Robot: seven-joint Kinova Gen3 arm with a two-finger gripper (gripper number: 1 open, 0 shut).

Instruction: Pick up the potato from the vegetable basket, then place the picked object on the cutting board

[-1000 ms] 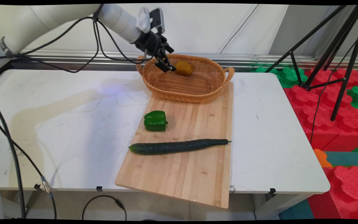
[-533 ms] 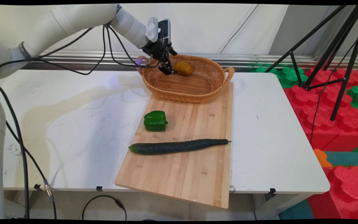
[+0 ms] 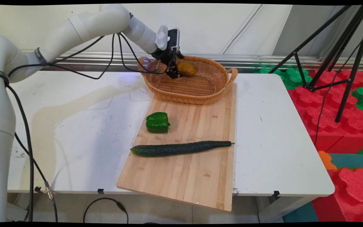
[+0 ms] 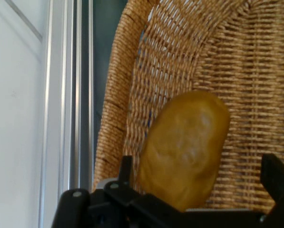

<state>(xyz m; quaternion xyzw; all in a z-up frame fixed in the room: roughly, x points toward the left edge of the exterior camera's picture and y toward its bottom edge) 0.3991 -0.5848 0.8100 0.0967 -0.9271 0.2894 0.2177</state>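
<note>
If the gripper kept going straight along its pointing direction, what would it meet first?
Most likely the potato, lying in the wicker basket straight ahead of the gripper. Its fingers stand open to either side of it, though depth is unclear.

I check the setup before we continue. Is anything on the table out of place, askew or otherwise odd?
One thing: the wooden cutting board lies askew, and its near edge juts out past the white table's front edge. The wicker basket rests partly on the board's far end. The green pepper and cucumber look undamaged, and nothing is spilled.
</note>
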